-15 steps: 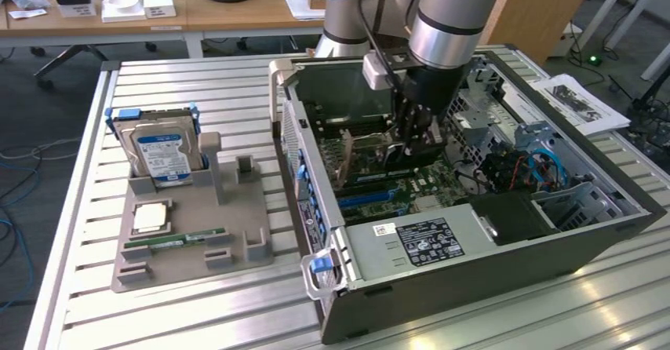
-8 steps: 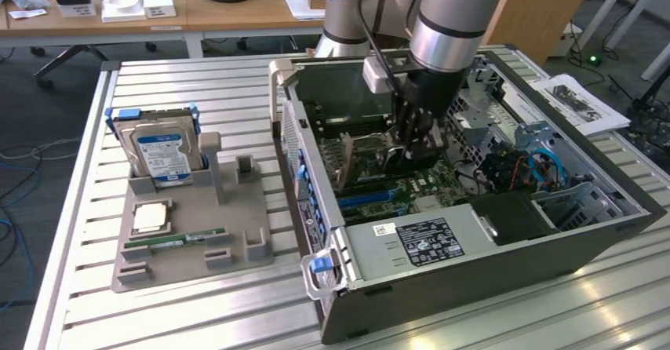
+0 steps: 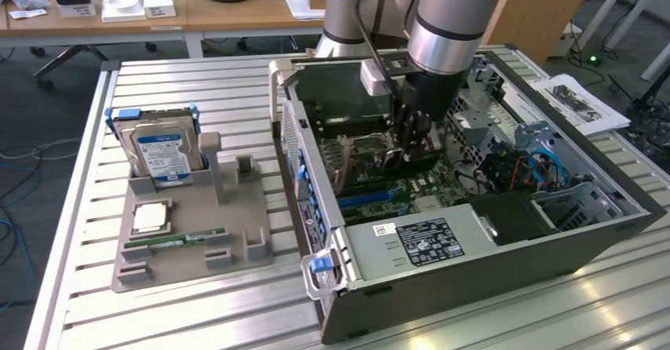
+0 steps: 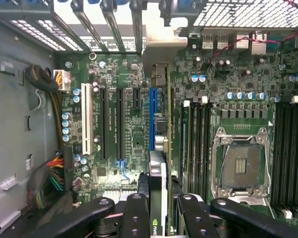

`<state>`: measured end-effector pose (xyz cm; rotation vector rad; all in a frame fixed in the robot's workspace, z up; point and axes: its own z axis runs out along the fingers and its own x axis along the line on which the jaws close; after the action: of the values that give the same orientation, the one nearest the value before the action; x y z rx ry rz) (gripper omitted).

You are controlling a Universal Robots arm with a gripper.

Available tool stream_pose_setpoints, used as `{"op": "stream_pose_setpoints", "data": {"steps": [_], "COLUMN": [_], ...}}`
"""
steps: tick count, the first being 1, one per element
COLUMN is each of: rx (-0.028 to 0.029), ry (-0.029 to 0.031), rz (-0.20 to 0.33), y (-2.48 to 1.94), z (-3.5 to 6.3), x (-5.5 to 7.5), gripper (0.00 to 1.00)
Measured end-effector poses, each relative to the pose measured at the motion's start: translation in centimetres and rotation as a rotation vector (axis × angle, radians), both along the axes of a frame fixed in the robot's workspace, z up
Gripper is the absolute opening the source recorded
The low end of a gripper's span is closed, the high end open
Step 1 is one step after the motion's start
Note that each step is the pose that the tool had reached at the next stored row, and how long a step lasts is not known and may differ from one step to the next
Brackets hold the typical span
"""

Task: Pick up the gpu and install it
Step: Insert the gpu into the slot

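Inside the open computer case [image 3: 346, 287] lying on its side on the slatted metal worktop [image 3: 209, 91], the arm is reaching straight down over the motherboard [image 4: 124, 99]. The end effector [image 3: 416, 134] is pinching the gpu [image 3: 409, 162] between its black fingers [image 4: 136, 213], one on each face of the card. In the wrist view the gpu [image 4: 157, 178] is showing edge-on, standing upright on the board side of the end effector [image 4: 161, 210] and running in line with the long blue slot [image 4: 152, 114], just beside it. Whether its lower edge is sitting in a slot cannot be told. The empty processor socket [image 4: 241, 166] is lying well apart from the card, with rows of black memory slots [image 4: 198, 144] between them. On the exterior view's left, a grey parts tray [image 3: 194, 248] is resting on the worktop beside the case, carrying an upright hard drive [image 3: 162, 155], a flat processor chip [image 3: 152, 218] and a narrow green memory stick [image 3: 172, 242].
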<state>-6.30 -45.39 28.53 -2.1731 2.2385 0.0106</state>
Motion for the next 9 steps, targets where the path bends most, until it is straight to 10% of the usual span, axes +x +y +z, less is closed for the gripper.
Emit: {"op": "stream_pose_setpoints", "data": {"steps": [9], "rx": [0.0001], "ry": [-0.0002], "rz": [0.0], "y": [-0.34], "z": [-0.05], "x": [-0.88], "gripper": [0.27]}}
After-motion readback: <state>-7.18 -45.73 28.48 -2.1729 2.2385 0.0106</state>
